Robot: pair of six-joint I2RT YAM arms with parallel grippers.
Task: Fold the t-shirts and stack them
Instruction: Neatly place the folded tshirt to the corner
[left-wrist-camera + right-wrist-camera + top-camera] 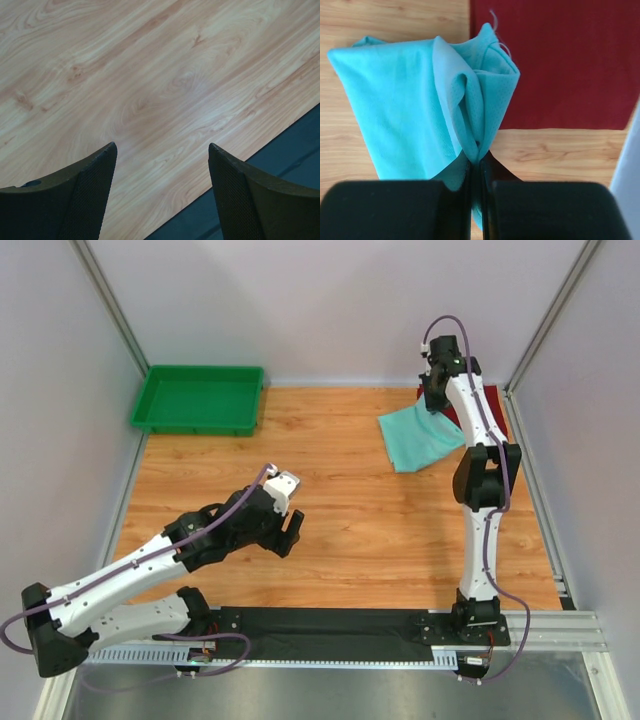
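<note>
The right pincer point(479, 162) is pinching a gathered fold of the limp, light mint t-shirt point(405, 115); doubled edges are likely gripping best. The left pincer point(162, 147) is standing open, empty

Overhead camera looks down from behind; wrist cameras closely face table point(350, 530).

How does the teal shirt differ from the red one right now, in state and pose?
The teal shirt is pinched in the shut right gripper; the red shirt is in no gripper. The teal shirt is bunched into folds that gather to a point at the grip, while the red shirt lies flat and smooth on the table. Both are plain cloth near the table's far right corner.
</note>
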